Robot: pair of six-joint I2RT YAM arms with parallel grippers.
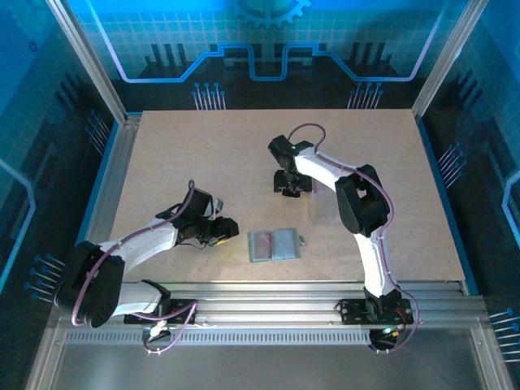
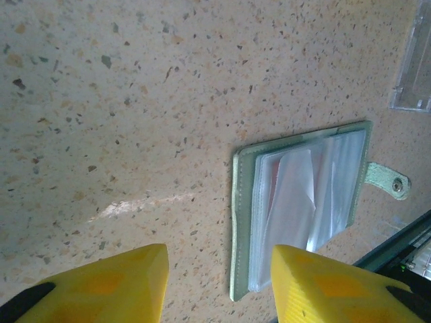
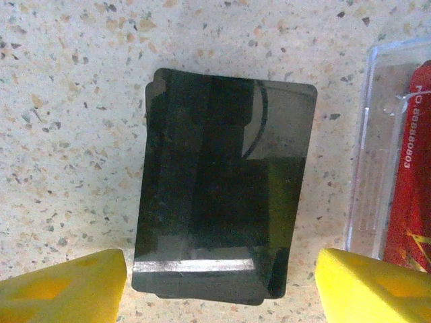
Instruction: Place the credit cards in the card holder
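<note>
The card holder (image 1: 274,244) lies open on the table, pale green with clear sleeves (image 2: 303,215) and a snap strap (image 2: 394,183). My left gripper (image 1: 218,230) sits just left of it, open (image 2: 219,282), its yellow fingers (image 2: 114,286) above the table, short of the holder's left edge. A black credit card (image 3: 225,202) lies flat on the table under my right gripper (image 1: 291,185). That gripper is open (image 3: 221,279), one finger (image 3: 67,286) on each side of the card and apart from it. A red credit card (image 3: 411,195) rests inside a clear plastic case (image 3: 374,148).
The clear case (image 2: 414,67) lies beyond the holder, close to the right of the black card. The speckled tabletop (image 1: 203,162) has free room at the left and the back. An aluminium rail (image 1: 268,301) runs along the near edge.
</note>
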